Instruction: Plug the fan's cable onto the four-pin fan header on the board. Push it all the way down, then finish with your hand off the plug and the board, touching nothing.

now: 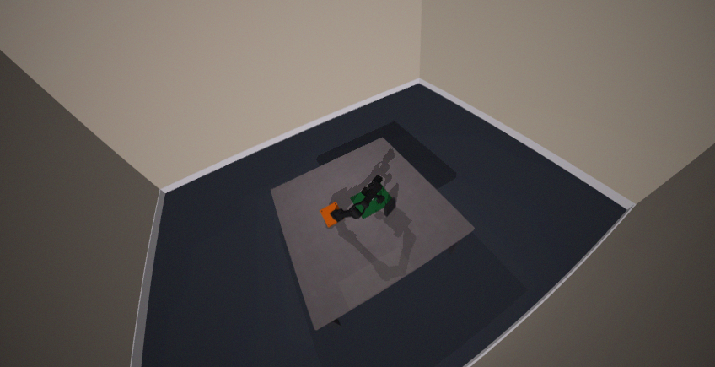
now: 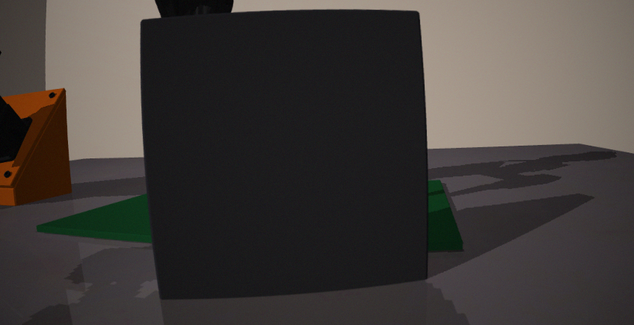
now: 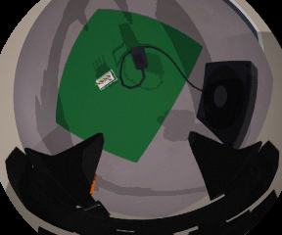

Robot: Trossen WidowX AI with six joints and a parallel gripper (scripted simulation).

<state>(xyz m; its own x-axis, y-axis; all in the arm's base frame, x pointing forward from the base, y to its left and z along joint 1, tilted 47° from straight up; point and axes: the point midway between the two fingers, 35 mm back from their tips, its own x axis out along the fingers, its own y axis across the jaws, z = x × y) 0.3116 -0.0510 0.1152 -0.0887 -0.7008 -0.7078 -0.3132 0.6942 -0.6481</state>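
Note:
The black plug (image 3: 139, 58) is off the white four-pin header (image 3: 106, 79), up and right of it in the wrist view. The header's pins show bare. The plug's height over the green board (image 3: 82, 108) (image 2: 102, 222) (image 1: 373, 207) is hard to tell. Its thin black cable (image 3: 132, 87) loops beside it and runs to the fan. The black fan (image 3: 224, 98) (image 2: 284, 152) (image 1: 389, 206) stands upright beside the board. My gripper (image 3: 147, 137) is wide open with nothing between its fingers, above the board and apart from the plug. The fan hides the plug and header in the exterior view.
The orange wedge-shaped base (image 1: 328, 213) (image 2: 53, 152) of the arm stands left of the board in the top and exterior views. The arm reaches over the board. The grey table top (image 1: 310, 262) ends in open edges, with dark floor (image 1: 215, 262) around it.

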